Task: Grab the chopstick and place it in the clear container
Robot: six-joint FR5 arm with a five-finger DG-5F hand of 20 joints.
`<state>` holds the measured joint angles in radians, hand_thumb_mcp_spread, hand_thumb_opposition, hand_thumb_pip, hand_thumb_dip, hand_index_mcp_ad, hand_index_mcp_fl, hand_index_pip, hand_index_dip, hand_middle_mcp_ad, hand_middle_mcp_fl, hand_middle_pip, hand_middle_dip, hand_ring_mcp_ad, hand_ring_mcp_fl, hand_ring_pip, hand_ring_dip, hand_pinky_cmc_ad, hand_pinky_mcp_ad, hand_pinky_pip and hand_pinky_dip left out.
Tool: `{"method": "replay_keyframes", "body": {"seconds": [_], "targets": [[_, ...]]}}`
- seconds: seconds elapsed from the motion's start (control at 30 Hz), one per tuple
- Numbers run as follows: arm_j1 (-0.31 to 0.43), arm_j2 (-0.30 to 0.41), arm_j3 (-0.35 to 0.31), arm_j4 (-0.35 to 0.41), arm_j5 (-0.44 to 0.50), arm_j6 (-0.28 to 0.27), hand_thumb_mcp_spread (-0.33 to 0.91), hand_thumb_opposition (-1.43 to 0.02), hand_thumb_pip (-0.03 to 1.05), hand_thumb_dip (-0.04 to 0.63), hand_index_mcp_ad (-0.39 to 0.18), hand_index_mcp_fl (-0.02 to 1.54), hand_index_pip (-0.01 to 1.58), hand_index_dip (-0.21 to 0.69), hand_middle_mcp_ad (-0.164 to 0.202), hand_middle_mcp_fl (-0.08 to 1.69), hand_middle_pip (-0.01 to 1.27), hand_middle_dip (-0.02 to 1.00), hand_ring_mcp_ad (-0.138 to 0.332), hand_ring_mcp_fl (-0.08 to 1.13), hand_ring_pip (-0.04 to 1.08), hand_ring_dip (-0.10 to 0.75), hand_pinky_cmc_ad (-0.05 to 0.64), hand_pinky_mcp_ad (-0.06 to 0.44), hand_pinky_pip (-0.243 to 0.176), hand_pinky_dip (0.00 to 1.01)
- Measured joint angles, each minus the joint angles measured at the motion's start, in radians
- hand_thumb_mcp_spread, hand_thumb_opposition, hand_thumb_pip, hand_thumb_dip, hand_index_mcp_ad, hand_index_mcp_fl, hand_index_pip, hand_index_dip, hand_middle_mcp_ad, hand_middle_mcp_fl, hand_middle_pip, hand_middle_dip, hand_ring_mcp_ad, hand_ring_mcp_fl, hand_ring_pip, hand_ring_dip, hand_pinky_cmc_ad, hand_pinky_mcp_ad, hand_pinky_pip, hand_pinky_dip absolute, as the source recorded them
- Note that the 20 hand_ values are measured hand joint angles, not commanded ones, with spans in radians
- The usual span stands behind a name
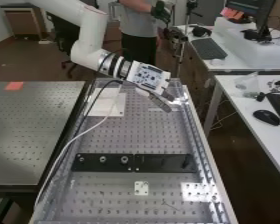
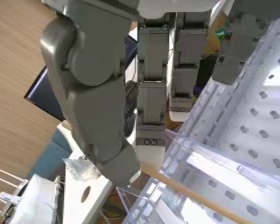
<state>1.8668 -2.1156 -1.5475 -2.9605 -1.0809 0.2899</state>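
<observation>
Arm [image 1: 91, 35]: enters the high view from 11 o'clock, bending down toward 4 o'clock
Wrist [image 1: 117, 66]: tilted
Hand [image 1: 150, 77]: near 12 o'clock, raised, aimed toward 5 o'clock
Fingers [image 2: 150, 95]: extended, nearly parallel
Thumb [image 2: 97, 100]: across, tip pinching toward a fingertip

In the wrist view, one end of the chopstick [image 2: 194, 195] was hidden behind the thumb of the hand [image 1: 148, 76]; the other, like part of the clear container [image 2: 238, 172], was cut off. The high view cropped the arm [image 1: 89, 37].
</observation>
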Motion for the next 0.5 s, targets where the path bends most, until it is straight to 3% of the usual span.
{"method": "replay_keyframes", "body": {"seconds": [0.5], "targets": [[-0.001,-0.018,0.013,-0.032,-0.014,-0.005,0.74,-1.08,0.43,0.281,-0.173,1.2,0.42,0.365,0.058,1.35,0.21,0.64,0.084,0.61,0.12,0.508,0.367,0.346,0.098,0.18]]}}
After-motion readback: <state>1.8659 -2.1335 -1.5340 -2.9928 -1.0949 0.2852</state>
